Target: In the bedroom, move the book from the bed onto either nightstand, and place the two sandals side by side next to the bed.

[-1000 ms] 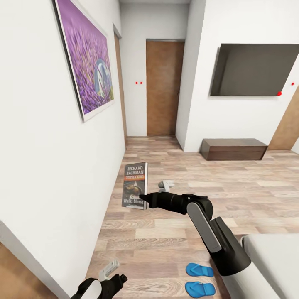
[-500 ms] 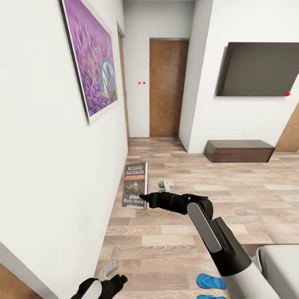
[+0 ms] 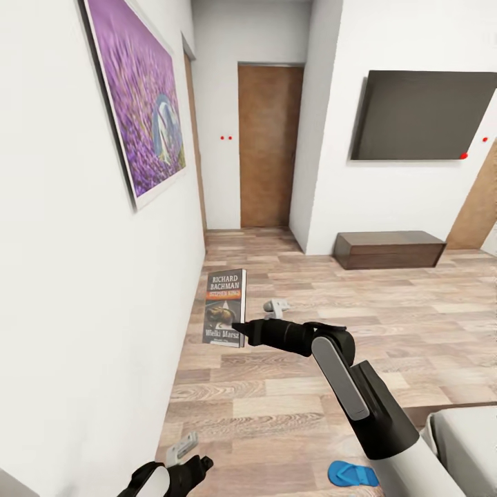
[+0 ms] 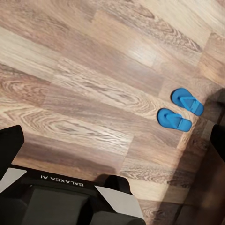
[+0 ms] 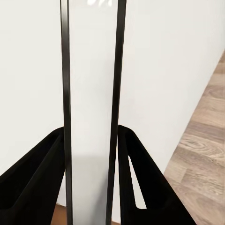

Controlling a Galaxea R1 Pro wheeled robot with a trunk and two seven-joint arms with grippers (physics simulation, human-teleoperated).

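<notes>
Over the wood-plank floor (image 3: 290, 386) beside a white wall (image 3: 83, 290), the right gripper (image 3: 238, 333) clamps the book (image 3: 224, 308) upright, long axis vertical, cover facing the head camera. The left wrist view shows both sandals (image 4: 181, 110) side by side on the floor; the head view catches one. The left gripper (image 3: 181, 449) hangs low; whether its fingers are apart I cannot tell.

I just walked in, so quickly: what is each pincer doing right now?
Right pincer: closed on the book, held upright.
Left pincer: holds nothing; whether it is open or closed cannot be told.
</notes>
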